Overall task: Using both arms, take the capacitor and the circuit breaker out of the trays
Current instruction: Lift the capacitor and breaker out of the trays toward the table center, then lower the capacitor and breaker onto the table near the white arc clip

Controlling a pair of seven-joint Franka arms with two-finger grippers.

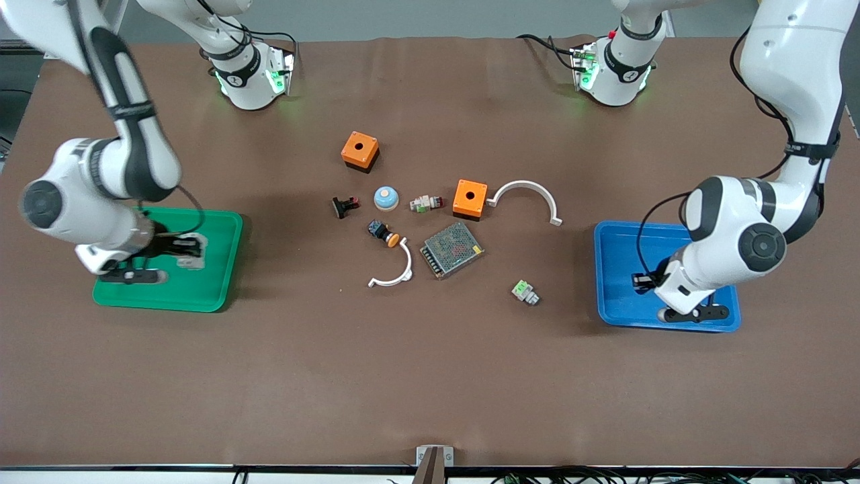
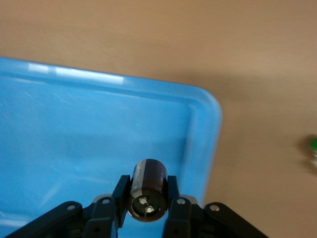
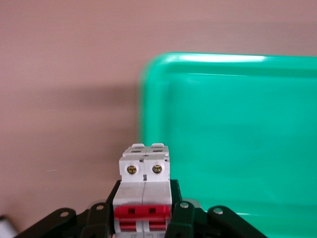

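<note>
Bare tabletop (image 1: pixel 430 376) lies open nearer the camera than the mesh power supply (image 1: pixel 452 249); around that box, small parts crowd the passage between the trays.

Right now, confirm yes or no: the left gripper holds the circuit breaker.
No: in the left wrist view the left gripper is shut on the capacitor, a dark cylinder, over the blue tray.

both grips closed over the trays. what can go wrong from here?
1. Left gripper pinches the round capacitor near its end; it may roll or slip over the blue tray.
2. Right gripper holds the circuit breaker high, so it may drop hard into the green tray when let go.
</note>
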